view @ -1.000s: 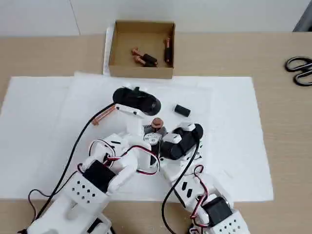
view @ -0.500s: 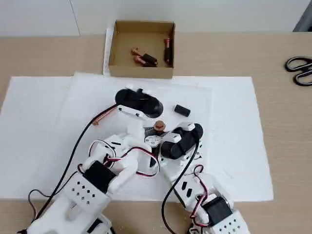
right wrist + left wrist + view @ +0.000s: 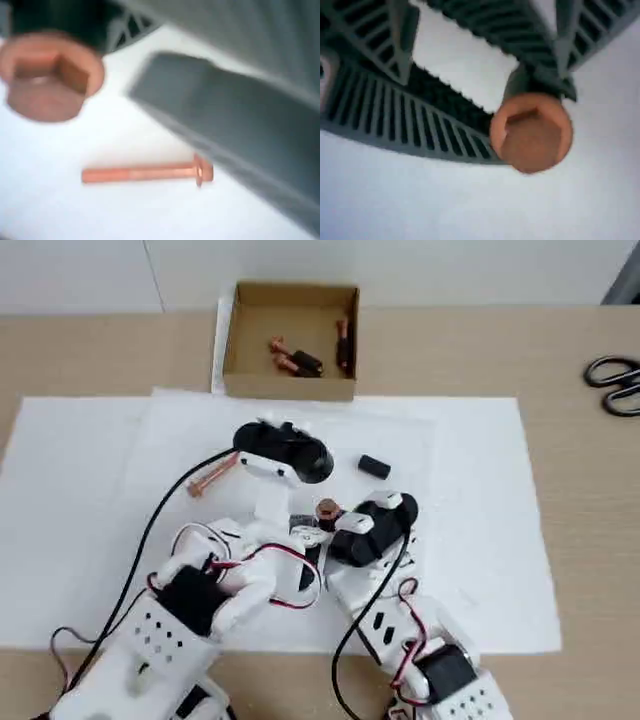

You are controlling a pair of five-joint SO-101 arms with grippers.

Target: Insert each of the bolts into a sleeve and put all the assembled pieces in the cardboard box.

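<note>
High view: paper [image 3: 80, 540] over wooden table [image 3: 100, 350]; cardboard box [image 3: 290, 388], scissors [image 3: 615, 385].

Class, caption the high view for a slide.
Two arms meet at a copper bolt; a loose bolt and sleeve lie on white paper near the cardboard box.

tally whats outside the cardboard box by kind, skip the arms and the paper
bolts: 2 (loose bolt, held bolt)
sleeves lying free: 1 (sleeve)
scissors: 1
total: 4
</note>
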